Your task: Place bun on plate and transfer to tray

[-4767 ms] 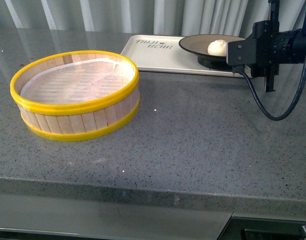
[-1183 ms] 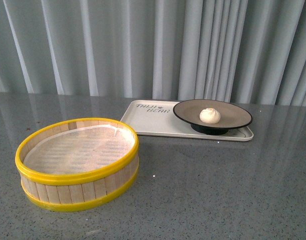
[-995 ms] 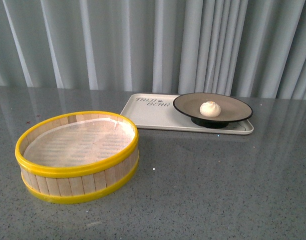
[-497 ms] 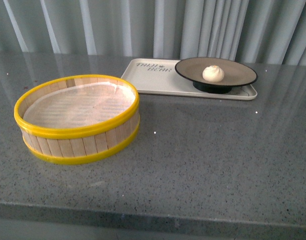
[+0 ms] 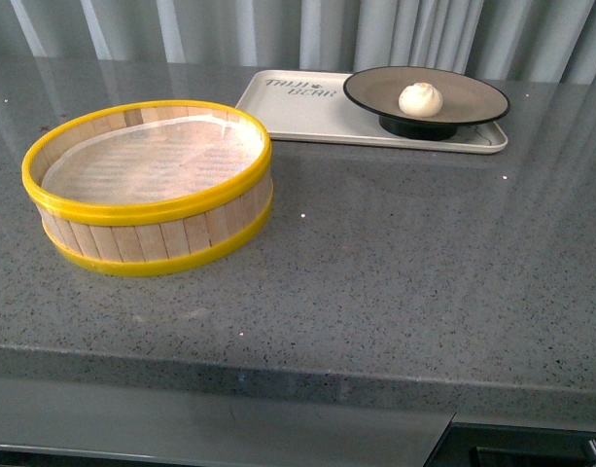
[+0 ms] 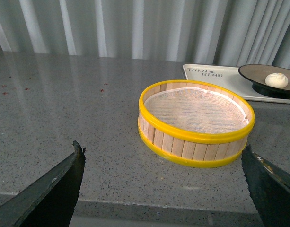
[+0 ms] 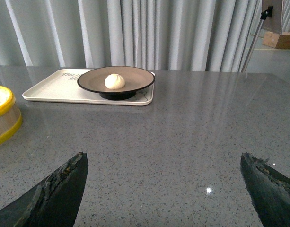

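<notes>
The white bun (image 5: 421,99) lies in the beige, black-rimmed plate (image 5: 473,93), and the plate stands on the right part of the cream tray (image 5: 298,109) at the back of the counter. Bun (image 7: 114,81), plate (image 7: 137,77) and tray (image 7: 55,87) also show in the right wrist view, far from the open right gripper (image 7: 163,163). In the left wrist view the left gripper (image 6: 162,153) is open near the counter's front edge, with bun (image 6: 276,80), plate (image 6: 252,73) and tray (image 6: 211,75) beyond. Neither arm shows in the front view.
A round wooden steamer basket (image 5: 147,185) with yellow rims stands on the left of the grey stone counter (image 5: 395,263). Grey curtains (image 5: 278,29) hang behind. A stand leg and a wooden box (image 7: 277,40) sit beyond the counter in the right wrist view.
The right arm, seen beside the plate 4.8 s ago, has left the front view. The front camera has since tilted up and then back down; bun, plate and tray have stayed put.
</notes>
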{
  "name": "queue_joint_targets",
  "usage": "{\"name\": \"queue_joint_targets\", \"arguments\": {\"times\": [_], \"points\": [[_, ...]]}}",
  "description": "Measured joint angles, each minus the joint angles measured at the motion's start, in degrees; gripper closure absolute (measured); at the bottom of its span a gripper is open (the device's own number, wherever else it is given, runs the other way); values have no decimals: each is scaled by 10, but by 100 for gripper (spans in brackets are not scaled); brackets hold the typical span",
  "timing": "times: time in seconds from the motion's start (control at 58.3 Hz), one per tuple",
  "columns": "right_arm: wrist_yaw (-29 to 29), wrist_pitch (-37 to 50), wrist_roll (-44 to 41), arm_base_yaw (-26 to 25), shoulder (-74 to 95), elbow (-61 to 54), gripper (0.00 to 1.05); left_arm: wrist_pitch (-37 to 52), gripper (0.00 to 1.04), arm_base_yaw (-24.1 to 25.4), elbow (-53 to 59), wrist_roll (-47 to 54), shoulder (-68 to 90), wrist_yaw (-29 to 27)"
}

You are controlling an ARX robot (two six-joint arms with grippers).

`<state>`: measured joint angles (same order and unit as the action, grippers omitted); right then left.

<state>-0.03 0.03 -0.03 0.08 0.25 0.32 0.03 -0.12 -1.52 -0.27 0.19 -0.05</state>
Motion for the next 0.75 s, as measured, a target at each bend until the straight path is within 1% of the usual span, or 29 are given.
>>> {"name": "queue_joint_targets", "arguments": {"times": [0.754], "points": [[0,0,0,0,0,0,8,0,7,0,0,0,0,0]]}}
